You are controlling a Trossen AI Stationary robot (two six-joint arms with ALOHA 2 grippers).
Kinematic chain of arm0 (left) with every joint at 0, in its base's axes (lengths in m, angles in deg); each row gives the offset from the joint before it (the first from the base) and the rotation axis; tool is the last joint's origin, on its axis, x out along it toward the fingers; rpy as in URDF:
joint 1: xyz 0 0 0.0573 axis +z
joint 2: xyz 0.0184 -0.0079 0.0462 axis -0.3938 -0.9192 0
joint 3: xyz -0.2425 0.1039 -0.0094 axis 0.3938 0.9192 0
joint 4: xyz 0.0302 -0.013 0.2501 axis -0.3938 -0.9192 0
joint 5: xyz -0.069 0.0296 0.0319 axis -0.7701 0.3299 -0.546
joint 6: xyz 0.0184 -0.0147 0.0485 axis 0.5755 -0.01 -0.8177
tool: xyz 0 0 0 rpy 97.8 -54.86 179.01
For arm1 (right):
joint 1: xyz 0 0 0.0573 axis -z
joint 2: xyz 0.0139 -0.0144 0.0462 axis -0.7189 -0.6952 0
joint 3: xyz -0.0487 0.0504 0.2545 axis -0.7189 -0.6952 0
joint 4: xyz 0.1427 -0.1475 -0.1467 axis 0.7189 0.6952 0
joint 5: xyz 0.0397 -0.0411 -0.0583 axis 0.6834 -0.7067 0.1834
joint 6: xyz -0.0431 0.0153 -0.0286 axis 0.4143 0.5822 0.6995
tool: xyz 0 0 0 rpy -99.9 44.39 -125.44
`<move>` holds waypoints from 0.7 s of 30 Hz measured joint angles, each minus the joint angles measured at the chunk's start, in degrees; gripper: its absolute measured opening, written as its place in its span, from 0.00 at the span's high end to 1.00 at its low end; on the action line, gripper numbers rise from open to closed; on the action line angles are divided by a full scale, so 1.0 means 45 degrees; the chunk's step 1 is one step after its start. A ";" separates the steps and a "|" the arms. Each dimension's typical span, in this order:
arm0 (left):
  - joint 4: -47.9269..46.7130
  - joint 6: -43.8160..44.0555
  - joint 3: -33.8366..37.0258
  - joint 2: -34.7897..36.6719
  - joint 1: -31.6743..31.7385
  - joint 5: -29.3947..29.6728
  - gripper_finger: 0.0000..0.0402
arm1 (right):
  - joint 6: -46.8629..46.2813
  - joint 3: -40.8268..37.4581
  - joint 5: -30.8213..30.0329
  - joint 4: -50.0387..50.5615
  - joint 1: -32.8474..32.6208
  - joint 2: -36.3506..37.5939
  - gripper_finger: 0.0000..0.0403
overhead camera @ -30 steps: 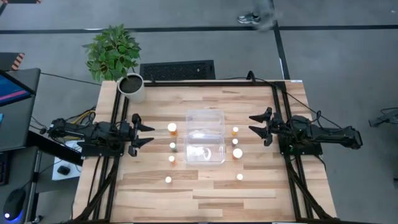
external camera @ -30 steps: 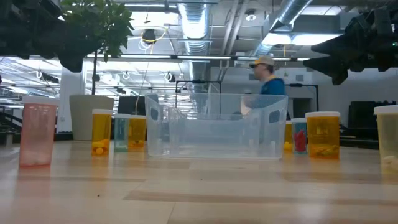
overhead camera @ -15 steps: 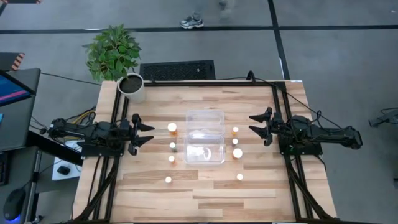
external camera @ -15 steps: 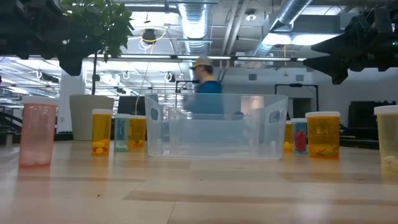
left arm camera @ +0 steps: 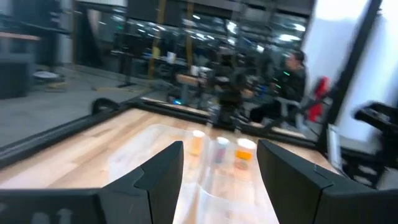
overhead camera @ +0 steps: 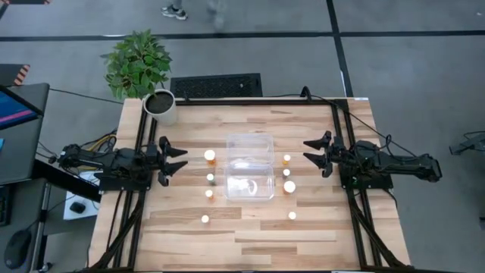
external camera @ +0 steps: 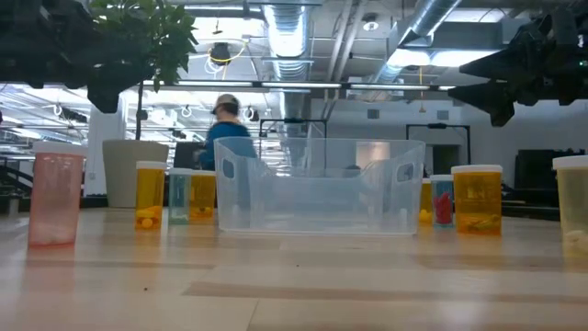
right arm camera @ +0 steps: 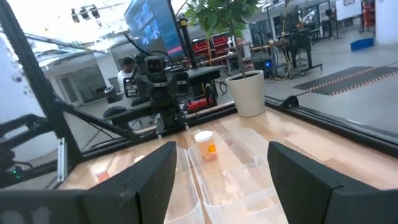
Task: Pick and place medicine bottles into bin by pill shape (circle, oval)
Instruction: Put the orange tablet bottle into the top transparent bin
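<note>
Both pincers sit released and empty: your left gripper [overhead camera: 177, 161] hovers at nine o'clock of the table, your right gripper [overhead camera: 312, 153] at three o'clock, each with its two dark fingers spread and pointing inward at the clear, two-compartment rectangular plastic bin [overhead camera: 250, 166] in the middle. Neither touches anything.

What you cannot read: the pills' shape inside any bottle, and whether the bin's compartments hold anything, since its transparent walls show only glare from above. In the low view the right-edge bottle [external camera: 571, 202] is cut off by the frame. A person in a blue top [external camera: 227, 136] walks in the room beyond, partly behind the bin.

Count the small cylindrical medicine bottles with white caps from above and you get eight: four at nine o'clock of the bin, starting with the larger one [overhead camera: 210, 156], and four at three o'clock, including a larger one [overhead camera: 289, 186]. All stand upright on the light wooden table [overhead camera: 250, 235], apart from the bin. One white pot with a green plant [overhead camera: 159, 105] stands at the table's eleven o'clock corner.
</note>
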 joint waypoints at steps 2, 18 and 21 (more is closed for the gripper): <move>0.0200 0.0102 0.0002 -0.0005 0.0000 0.0560 0.51 | -0.0037 0.0147 -0.0001 0.0068 0.0046 -0.0006 0.34; 0.0446 -0.0151 -0.1503 -0.1048 0.0005 0.0795 0.20 | 0.0530 0.3401 -0.3082 0.4294 0.0041 -0.2457 0.34; 0.0350 -0.0151 -0.1643 -0.1294 0.0005 0.0754 0.18 | 0.0302 0.3756 -0.3159 0.4984 0.0041 -0.3605 0.34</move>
